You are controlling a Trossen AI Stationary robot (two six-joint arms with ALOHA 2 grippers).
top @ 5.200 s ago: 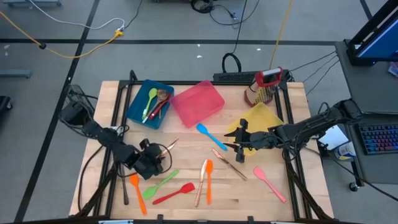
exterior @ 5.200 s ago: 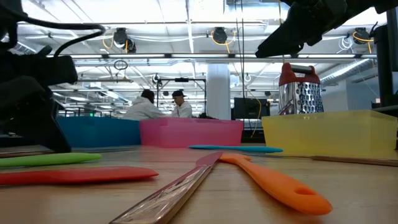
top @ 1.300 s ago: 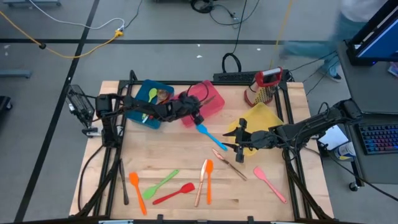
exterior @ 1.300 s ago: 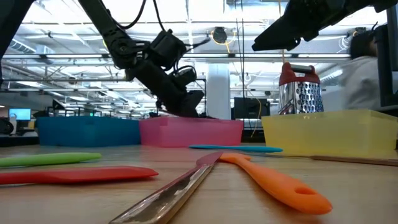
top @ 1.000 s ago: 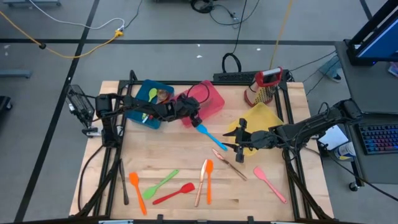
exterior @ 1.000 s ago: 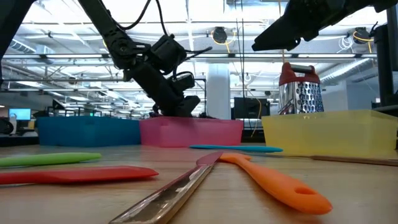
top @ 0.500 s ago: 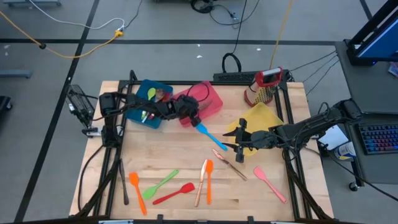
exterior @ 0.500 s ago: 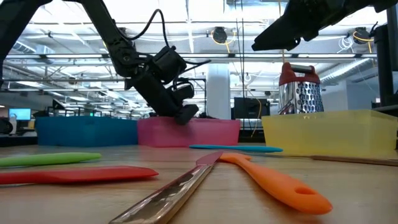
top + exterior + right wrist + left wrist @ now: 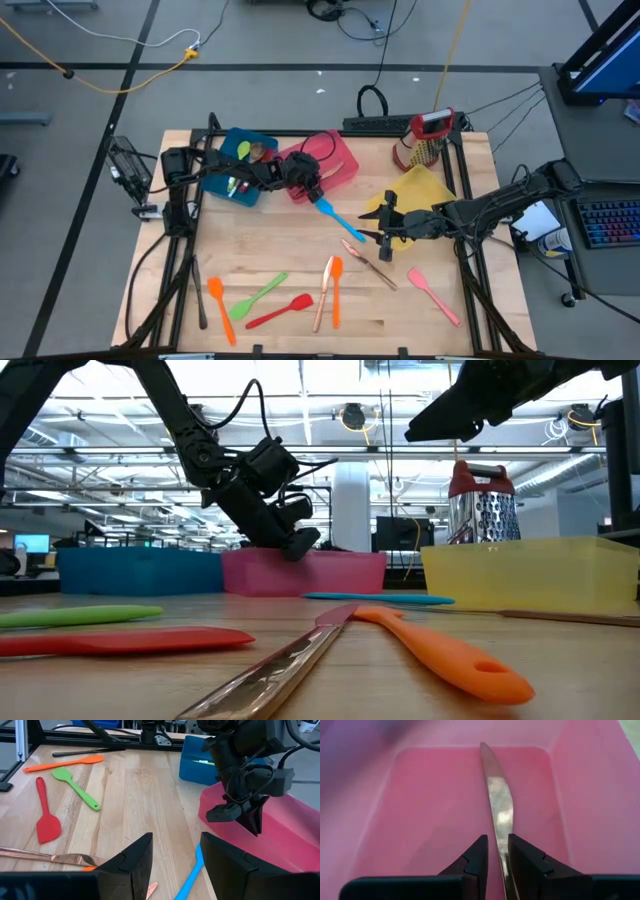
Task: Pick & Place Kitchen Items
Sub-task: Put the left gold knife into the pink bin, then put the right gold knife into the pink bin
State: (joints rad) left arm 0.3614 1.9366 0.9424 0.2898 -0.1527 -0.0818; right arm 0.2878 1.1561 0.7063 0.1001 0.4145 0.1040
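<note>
My left gripper (image 9: 305, 180) reaches down into the pink bin (image 9: 340, 160) and is partly open around a copper knife (image 9: 495, 785). It also shows in the low view (image 9: 300, 545) and the right wrist view (image 9: 250, 820). My right gripper (image 9: 383, 228) hangs open and empty beside the yellow bin (image 9: 420, 195). A blue spatula (image 9: 335, 218) lies flat on the table just near of the pink bin. Copper cutlery (image 9: 368, 262), an orange spatula (image 9: 336, 285) and a pink spatula (image 9: 433, 292) lie nearer the front edge. My left gripper has the knife loose between its two fingers (image 9: 477, 857), on the part nearest the wrist (image 9: 504, 852). The fingers slant down from above into the bin. The knife runs straight out ahead along the fingers, its blade over the bin's floor. Whether the tip rests on it I cannot tell.
A blue bin (image 9: 240, 165) at the back left holds a green spoon and other utensils. A red-topped grater (image 9: 425, 140) stands at the back right. Red (image 9: 283, 310), green (image 9: 258, 295) and orange (image 9: 220, 305) spatulas lie at the front left.
My left gripper has come over to the pink bin from the table's front left, its fingers now closer together.
</note>
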